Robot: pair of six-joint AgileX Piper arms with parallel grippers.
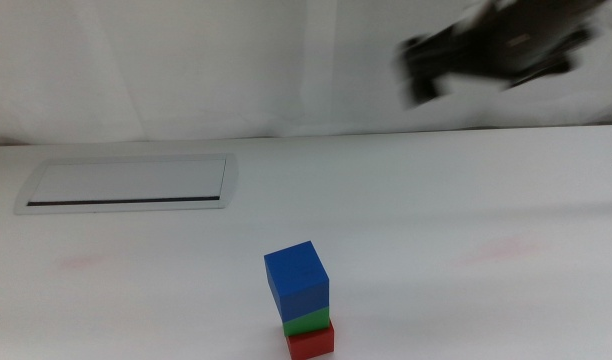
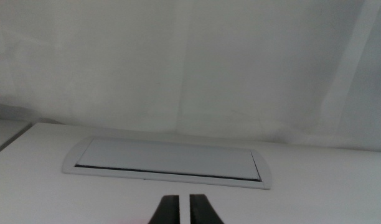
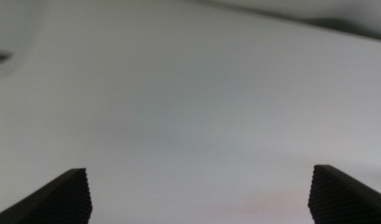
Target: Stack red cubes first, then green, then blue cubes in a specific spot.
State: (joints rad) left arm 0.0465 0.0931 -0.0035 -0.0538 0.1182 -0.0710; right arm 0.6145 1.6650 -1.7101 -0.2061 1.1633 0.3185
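the small matte blue cube (image 1: 296, 281) is seen atop the green cube (image 1: 308, 321) and red cube (image 1: 310, 342) on the white worktop (image 1: 466, 220). the right hand (image 1: 418, 76), spread wide and empty, is best drawn off high, clear of the stack.

the left hand (image 2: 183, 211), nearly closed, waits.

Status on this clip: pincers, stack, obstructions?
Right pincer open, raised, blurred, holding nothing. Left pincer nearly shut, facing grey-framed panel. Matte blue cube on green cube on red cube. Nothing obstructing.
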